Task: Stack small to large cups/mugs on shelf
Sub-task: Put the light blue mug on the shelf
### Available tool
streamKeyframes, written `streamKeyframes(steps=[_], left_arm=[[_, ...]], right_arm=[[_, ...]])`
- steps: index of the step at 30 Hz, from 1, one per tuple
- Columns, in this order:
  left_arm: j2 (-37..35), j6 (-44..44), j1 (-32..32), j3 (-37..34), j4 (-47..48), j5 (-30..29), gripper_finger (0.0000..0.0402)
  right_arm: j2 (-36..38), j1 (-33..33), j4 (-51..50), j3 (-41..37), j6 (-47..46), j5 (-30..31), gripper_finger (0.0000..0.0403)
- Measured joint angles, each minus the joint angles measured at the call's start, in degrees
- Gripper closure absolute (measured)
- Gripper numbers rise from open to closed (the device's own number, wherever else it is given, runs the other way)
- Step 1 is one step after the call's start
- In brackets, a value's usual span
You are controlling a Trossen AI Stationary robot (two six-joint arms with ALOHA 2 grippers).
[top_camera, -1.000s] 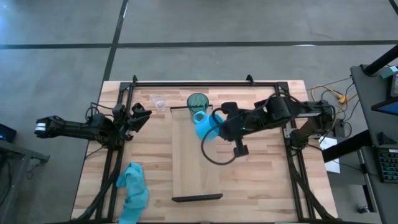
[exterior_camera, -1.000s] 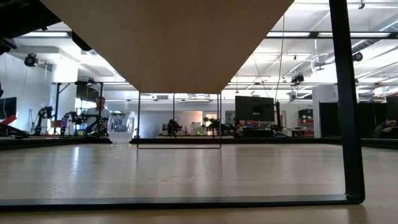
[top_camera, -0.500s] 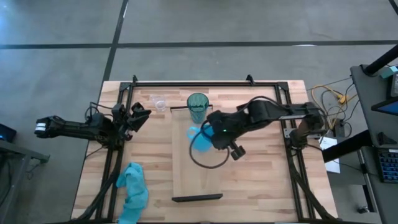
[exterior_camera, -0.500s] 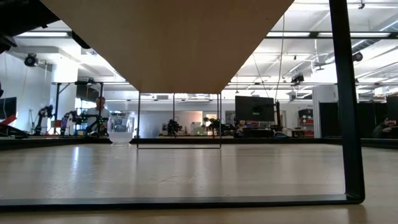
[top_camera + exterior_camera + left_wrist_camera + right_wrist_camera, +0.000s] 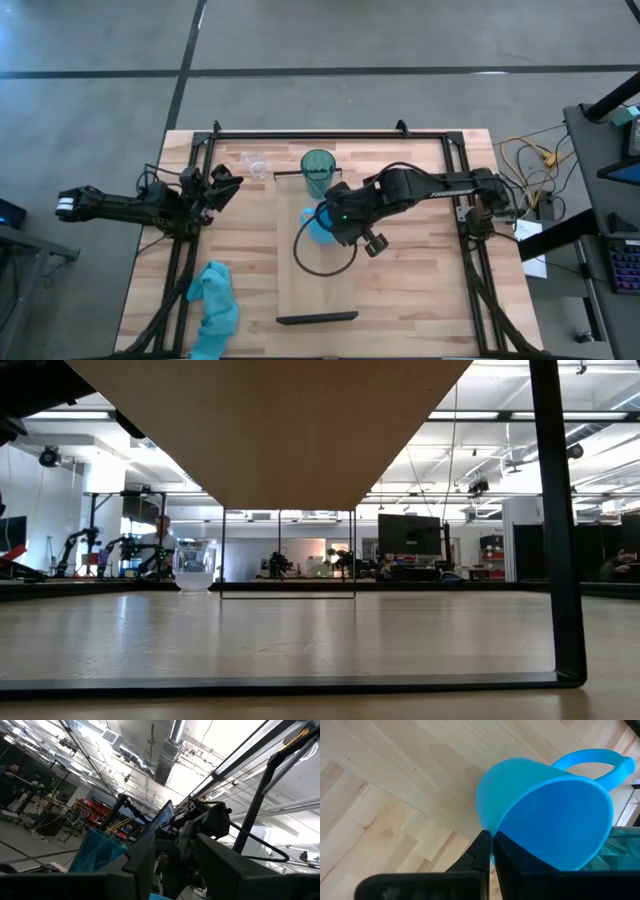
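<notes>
The bright blue mug point(image 5: 314, 226) hangs in my right gripper point(image 5: 329, 221) over the far half of the shelf point(image 5: 316, 285), tilted. The tall teal tumbler point(image 5: 318, 171) stands upright at the shelf's far end, just beyond the mug. The small clear cup point(image 5: 255, 165) stands on the tabletop left of the tumbler. My left gripper point(image 5: 227, 184) is open and empty at the table's left side, level with the tumbler. In the low view the shelf's underside point(image 5: 270, 430) shows. My right gripper point(image 5: 491, 851) pinches the mug's rim point(image 5: 492, 831), one finger outside the wall and one inside the mouth. The place is on the side opposite the handle point(image 5: 600, 757). The fingers come from the table's right. The mug is tilted, its mouth toward the gripper, over the shelf board point(image 5: 420, 780).
A light blue cloth point(image 5: 213, 305) lies crumpled at the table's near left. A black frame point(image 5: 330, 133) runs along the far edge and both sides. A black cable point(image 5: 320, 262) loops over the shelf below my right arm. The shelf's near half is bare up to its rail point(image 5: 318, 318).
My right gripper has carried the blue mug from beside the teal tumbler toward the table's left and near edge, over the shelf. The wrist has turned, and the mug has turned with it.
</notes>
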State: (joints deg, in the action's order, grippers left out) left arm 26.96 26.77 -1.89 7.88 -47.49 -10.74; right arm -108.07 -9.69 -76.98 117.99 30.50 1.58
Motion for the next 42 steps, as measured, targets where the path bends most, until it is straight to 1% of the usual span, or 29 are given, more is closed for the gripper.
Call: streamKeyframes(steps=[31, 36, 42], left_arm=[[0.0, 0.0, 0.0, -0.1, 0.0, 0.0, 0.0272], [0.0, 0.0, 0.0, -0.1, 0.0, 0.0, 0.0272], [0.0, 0.0, 0.0, -0.1, 0.0, 0.0, 0.0272]], right_arm=[[0.0, 0.0, -0.4, -0.8, -2.0, 0.1, 0.0390], [0.0, 0.0, -0.4, -0.8, -2.0, 3.2, 0.0390], [0.0, 0.0, -0.3, -0.8, -3.3, 3.6, 0.0390]])
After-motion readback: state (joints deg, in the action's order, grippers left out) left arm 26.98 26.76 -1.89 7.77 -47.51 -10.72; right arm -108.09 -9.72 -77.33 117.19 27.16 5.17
